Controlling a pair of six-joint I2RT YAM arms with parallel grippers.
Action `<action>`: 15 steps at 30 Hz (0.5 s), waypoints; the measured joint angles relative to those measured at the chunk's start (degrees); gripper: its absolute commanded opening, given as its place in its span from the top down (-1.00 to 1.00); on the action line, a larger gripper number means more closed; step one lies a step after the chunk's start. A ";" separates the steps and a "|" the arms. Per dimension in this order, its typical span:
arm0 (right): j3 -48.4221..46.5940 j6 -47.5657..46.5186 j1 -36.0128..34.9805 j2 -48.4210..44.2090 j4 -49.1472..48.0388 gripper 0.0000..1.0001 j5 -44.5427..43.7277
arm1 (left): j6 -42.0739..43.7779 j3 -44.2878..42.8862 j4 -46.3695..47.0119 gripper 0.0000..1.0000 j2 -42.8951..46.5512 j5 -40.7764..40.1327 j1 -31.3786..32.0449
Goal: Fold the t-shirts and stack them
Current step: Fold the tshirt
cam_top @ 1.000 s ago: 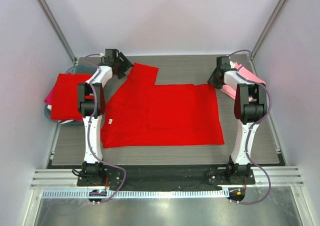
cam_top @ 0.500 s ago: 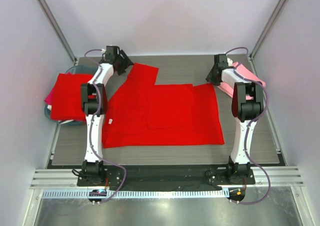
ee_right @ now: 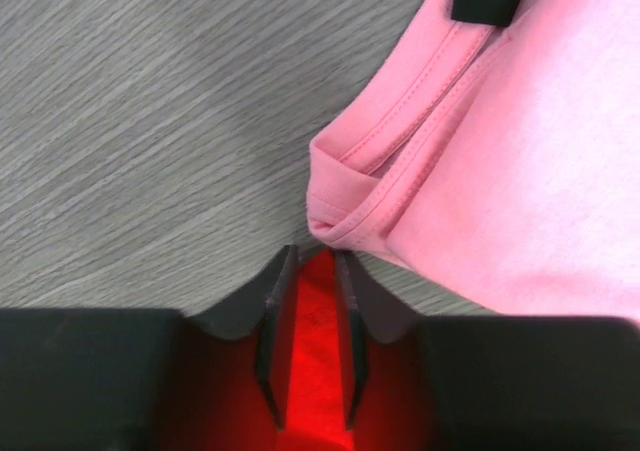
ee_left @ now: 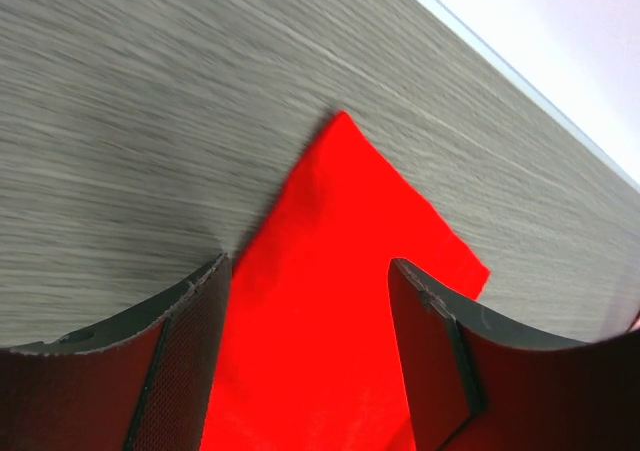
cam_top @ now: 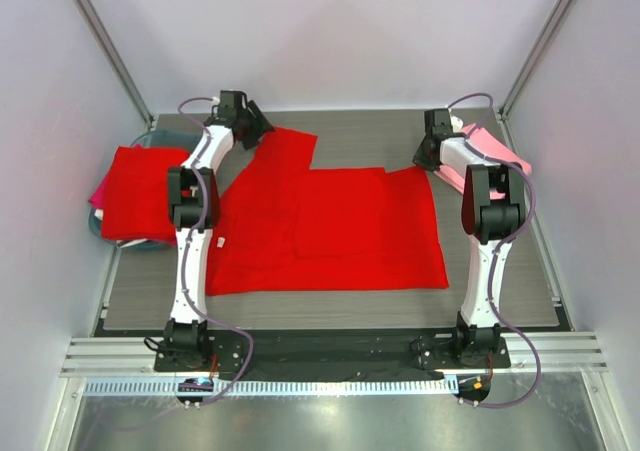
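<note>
A bright red t-shirt (cam_top: 330,226) lies spread flat on the table, with one sleeve (cam_top: 285,146) pointing to the back left. My left gripper (cam_top: 258,126) is open over that sleeve; in the left wrist view the red sleeve (ee_left: 330,271) lies on the table between the wide-apart fingers (ee_left: 190,351). My right gripper (cam_top: 425,159) is at the shirt's back right corner, closing on a fold of red cloth (ee_right: 318,341). A light pink t-shirt (cam_top: 492,156) lies at the back right, and its hem (ee_right: 400,181) is right in front of the right fingertips.
A folded red t-shirt (cam_top: 140,191) lies on a teal basin (cam_top: 97,226) at the left edge, with magenta cloth (cam_top: 97,189) under it. Grey walls and metal posts close in the table at the back and sides.
Both arms have moved a little. The left gripper has shifted slightly right over the sleeve. The red t-shirt lies much as before.
</note>
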State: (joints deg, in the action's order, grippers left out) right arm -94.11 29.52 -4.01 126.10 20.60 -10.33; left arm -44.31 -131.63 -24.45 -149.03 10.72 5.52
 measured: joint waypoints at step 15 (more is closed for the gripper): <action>0.15 -0.26 0.02 -0.07 0.44 0.97 -0.02 | -0.44 -3.69 -3.37 0.68 -2.38 -0.24 1.79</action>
State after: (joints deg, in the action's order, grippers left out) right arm -93.95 29.26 -3.99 126.04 21.04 -10.35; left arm -44.75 -135.33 -27.81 -151.41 10.48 7.31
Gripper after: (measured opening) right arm 0.023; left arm 0.364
